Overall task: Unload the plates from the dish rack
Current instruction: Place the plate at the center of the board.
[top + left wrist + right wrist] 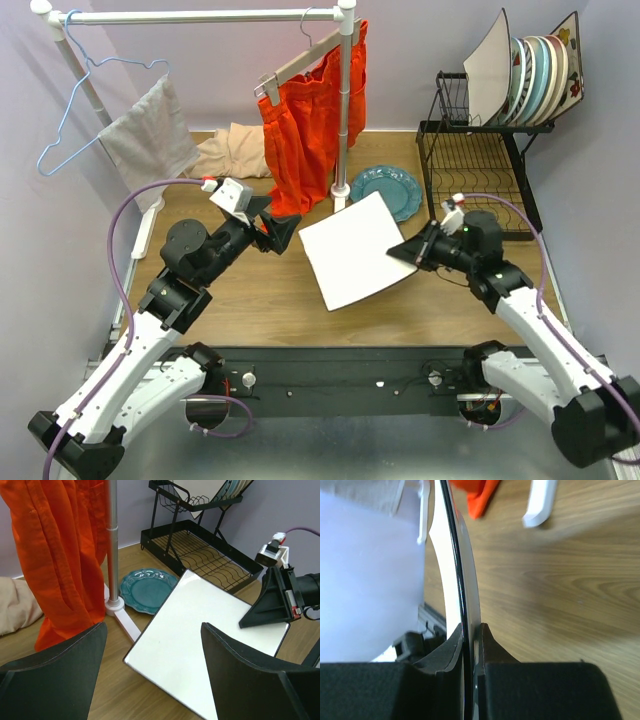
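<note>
the right claw (412,250) is pinched tight on the right edge of a square white plate (355,250), which hangs tilted over the middle of the counter (250,300). whether its near corner touches the wood i cannot tell. it looks like glazed china: stiff, slick, likely to chip, and heavy for a grip on one rim, so it could swing or slide between the pads. the left claw (280,232) is spread wide just left of it, holding nothing. a teal plate (388,190) lies flat just beyond, by the foot of the clothes rail (200,16). more plates (535,80) stand on edge in the dish rack (478,165), far right. open wood shows near and left.
</note>
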You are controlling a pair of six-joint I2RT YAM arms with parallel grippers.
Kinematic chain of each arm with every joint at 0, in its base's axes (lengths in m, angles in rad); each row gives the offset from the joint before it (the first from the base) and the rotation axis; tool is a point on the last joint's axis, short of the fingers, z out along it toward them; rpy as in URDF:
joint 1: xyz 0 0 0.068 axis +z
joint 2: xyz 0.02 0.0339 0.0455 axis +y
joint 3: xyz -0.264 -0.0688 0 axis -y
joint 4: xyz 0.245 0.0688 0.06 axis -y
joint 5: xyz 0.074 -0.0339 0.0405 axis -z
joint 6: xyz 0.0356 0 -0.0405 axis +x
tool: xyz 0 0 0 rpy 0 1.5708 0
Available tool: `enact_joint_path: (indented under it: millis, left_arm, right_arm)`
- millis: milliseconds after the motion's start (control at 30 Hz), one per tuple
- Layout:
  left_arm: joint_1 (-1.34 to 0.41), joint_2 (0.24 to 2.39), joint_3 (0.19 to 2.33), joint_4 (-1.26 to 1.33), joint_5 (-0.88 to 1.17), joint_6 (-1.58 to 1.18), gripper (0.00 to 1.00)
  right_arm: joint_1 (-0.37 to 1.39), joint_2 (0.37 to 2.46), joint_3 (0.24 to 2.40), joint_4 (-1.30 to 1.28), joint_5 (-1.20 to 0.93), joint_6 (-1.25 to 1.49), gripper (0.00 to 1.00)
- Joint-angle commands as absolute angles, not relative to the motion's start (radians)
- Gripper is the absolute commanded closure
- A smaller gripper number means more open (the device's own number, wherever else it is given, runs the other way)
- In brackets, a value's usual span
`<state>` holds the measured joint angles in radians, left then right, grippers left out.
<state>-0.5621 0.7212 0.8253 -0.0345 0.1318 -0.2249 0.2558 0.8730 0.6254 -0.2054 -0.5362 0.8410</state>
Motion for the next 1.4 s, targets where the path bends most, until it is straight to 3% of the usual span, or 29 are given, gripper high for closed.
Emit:
enact_joint_path:
  millis: [0,267,567,967,1367]
  left_arm:
    - [-0.555,0.718,0.828,-0.034,0.117,-0.219,0.15]
    - [-0.555,0.698,0.828,-0.025,0.103,-0.224,0.15]
    - [-0.555,0.672,0.891,-0.047,0.115,-0.270,0.16]
    - [-0.555,0.635,1.095,-0.213,0.017,-0.281,0.16]
    - [-0.555,0.598,1.118,-0.270,-0.054,-0.285,0.15]
  right_arm:
    - [0.431,0.945,0.649,0.086,-0.507,0.914,0.99]
    - [0.645,1.164,0.670,0.374,-0.414,0.991,0.99]
    - [0.816,1.498,0.914,0.538,-0.328,0.997,0.99]
    - [0.946,1.877,1.169,0.765,-0.164,1.091,0.99]
    - [1.017,2.154,1.399,0.861,0.097,1.236,0.99]
